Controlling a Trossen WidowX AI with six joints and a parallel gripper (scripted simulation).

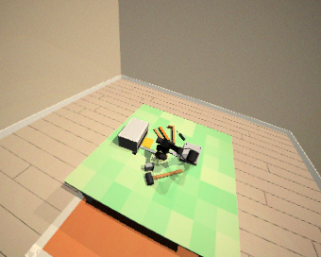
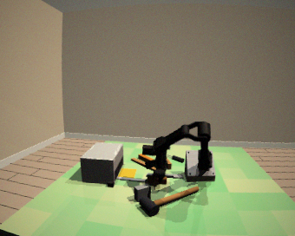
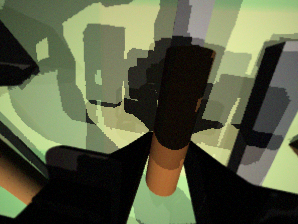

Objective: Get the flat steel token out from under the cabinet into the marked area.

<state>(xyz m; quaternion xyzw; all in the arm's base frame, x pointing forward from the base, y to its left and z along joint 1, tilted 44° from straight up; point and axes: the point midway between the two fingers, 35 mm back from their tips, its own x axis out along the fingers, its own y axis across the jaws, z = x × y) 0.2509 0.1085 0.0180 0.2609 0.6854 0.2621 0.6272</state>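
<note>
My gripper [image 1: 161, 155] [image 2: 158, 179] [image 3: 167, 138] is low over the table and shut on the brown cylindrical handle [image 3: 167, 172] of a tool. A grey flat shaft [image 3: 195, 20] [image 2: 135, 179] runs from the handle toward the cabinet. I cannot tell whether its tip is beneath the cabinet. The white-topped cabinet [image 1: 134, 134] [image 2: 101, 162] stands on the left. The marked yellow area [image 1: 148, 142] [image 2: 127, 173] lies in front of it, beside the shaft. The steel token cannot be made out in any view.
A hammer [image 1: 166, 175] [image 2: 177, 197] and a grey block [image 1: 149, 166] [image 2: 141, 192] lie nearer the front. Orange pieces [image 1: 164, 133] [image 2: 147, 159] and a small black piece [image 1: 181, 137] [image 2: 178, 159] lie behind the gripper. Another grey bar [image 3: 275, 115] is beside the gripper.
</note>
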